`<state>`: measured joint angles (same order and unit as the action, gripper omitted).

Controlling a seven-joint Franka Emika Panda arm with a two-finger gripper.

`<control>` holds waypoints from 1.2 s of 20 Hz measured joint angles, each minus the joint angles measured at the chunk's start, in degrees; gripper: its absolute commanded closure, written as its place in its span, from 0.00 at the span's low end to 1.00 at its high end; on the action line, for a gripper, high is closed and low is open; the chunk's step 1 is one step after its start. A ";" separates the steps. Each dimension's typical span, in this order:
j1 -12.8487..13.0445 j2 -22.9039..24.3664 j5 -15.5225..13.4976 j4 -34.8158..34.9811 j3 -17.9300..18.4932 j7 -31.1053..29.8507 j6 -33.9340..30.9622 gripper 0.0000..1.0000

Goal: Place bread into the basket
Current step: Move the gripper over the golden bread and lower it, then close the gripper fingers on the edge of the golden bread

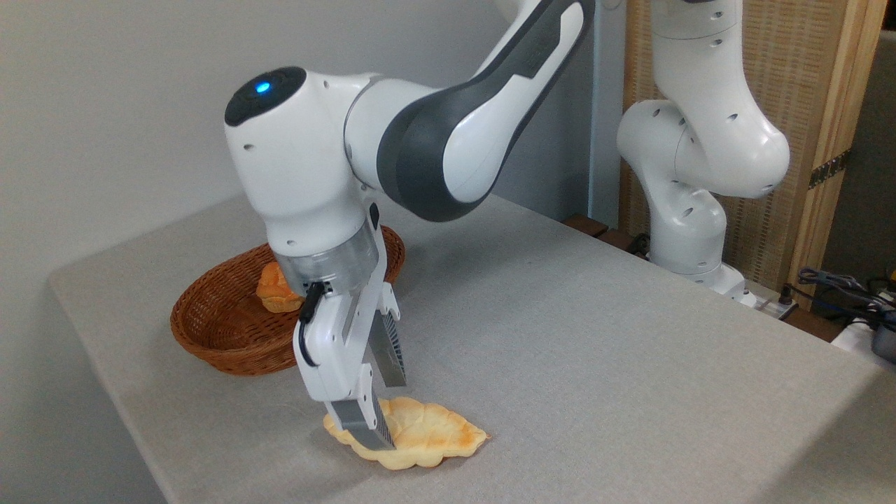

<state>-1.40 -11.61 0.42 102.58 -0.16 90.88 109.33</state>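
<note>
The bread [420,434] lies on the table [595,350], the gripper [385,413] spread wide astride it; the basket [231,329] sits at ten o'clock.

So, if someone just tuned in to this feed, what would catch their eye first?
The big white arm fills the middle, its gripper tilted down with open fingers at the left end of the flat golden bread near the table's front edge. Behind it on the left sits the wicker basket, already holding a small orange-brown bun.
</note>
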 measured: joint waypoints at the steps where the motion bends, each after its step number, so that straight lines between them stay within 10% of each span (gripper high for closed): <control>1: 0.00 -0.31 0.03 0.00 0.00 0.14 0.30 0.00; 24: 0.04 -1.56 0.09 -0.16 -0.02 0.24 1.39 0.01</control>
<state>-1.36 -13.16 0.52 102.41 -0.18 91.12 110.72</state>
